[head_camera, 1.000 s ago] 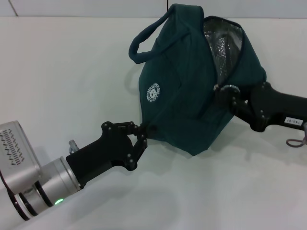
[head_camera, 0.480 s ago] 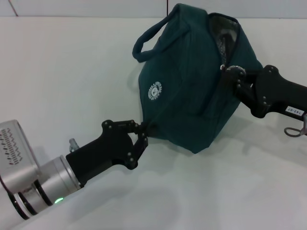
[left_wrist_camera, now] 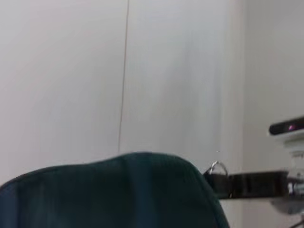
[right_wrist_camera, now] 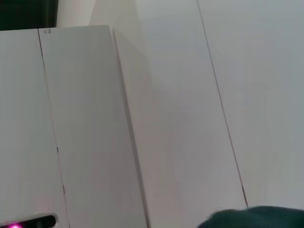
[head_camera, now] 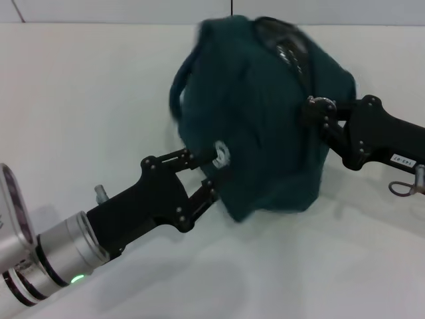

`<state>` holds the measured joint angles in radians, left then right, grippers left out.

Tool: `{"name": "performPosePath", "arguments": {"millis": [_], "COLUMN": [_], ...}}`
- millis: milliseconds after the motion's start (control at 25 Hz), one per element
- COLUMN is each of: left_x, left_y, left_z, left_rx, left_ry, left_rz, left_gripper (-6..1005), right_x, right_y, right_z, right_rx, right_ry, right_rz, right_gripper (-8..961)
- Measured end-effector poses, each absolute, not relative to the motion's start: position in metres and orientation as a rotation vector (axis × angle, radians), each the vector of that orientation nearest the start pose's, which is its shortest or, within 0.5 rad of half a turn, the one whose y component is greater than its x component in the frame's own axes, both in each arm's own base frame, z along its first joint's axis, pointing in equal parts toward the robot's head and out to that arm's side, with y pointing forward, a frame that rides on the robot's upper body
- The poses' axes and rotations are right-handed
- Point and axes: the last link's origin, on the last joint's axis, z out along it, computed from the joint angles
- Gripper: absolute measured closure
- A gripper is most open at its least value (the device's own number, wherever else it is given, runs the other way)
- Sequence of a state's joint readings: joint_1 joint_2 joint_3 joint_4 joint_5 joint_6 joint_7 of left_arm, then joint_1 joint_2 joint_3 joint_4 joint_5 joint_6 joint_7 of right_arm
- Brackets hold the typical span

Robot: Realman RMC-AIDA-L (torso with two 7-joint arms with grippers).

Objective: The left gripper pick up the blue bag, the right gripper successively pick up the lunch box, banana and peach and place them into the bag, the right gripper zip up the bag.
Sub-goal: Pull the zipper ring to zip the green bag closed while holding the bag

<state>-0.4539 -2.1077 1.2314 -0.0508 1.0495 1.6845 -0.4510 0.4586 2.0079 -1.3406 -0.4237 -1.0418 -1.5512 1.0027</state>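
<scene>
**Bag held by the right gripper, the left one opening, zipper largely drawn**

Head view: the bag [head_camera: 265,119] sits on the white table [head_camera: 86,100], bulged and motion-blurred, roughly at centre and toward the far side. One handle [head_camera: 178,93] loops off its left flank. The zipper [head_camera: 292,56] runs over the top as a dark seam; a little foil lining shows along it.

The left gripper [head_camera: 216,174] reaches in from the lower left on its silver wrist, green light lit. Its 2 fingers stand a moderate way apart, the upper one touching the bag's lower left corner by the white logo [head_camera: 220,154], the lower one just under the fabric. Whether they actually pinch cloth cannot be told through the blur.

The right gripper [head_camera: 317,109] comes in from the right edge and meets the bag's right side, near the upper part of the seam. A small metal ring sits at its tip. The fingertips are dark against the fabric, nearly shut on it.

Left wrist view: the bag's teal top [left_wrist_camera: 114,190] fills the lower part, with the ring pull [left_wrist_camera: 217,167] at its edge, against a dark bar.

Right wrist view: only a sliver of teal fabric [right_wrist_camera: 256,218] and pale panels.
</scene>
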Motion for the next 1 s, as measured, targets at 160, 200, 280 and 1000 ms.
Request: {"name": "performPosePath", "arguments": {"millis": [160, 200, 280, 1000], "left_x": [-0.258, -0.254, -0.246, -0.225], "left_y": [0.239, 0.242, 0.248, 0.283], "left_z": [-0.071, -0.070, -0.069, -0.067], "left_rx": [-2.358, -2.361, -2.377, -2.380], "left_ry": [-0.323, -0.337, -0.364, -0.621], "left_rz": [-1.247, -1.274, -1.328, -1.436], "left_gripper": [713, 672, 591, 238], "right_x": [0.229, 0.229, 0.229, 0.228], "right_y": [0.311, 0.311, 0.311, 0.308], "right_z": [-0.016, -0.017, -0.017, -0.022], "right_rx": [-2.534, -2.535, -2.535, -2.546], "right_ry": [0.346, 0.344, 0.335, 0.300], "right_rz": [1.235, 1.236, 1.235, 1.225], "right_gripper": [923, 923, 923, 922]}}
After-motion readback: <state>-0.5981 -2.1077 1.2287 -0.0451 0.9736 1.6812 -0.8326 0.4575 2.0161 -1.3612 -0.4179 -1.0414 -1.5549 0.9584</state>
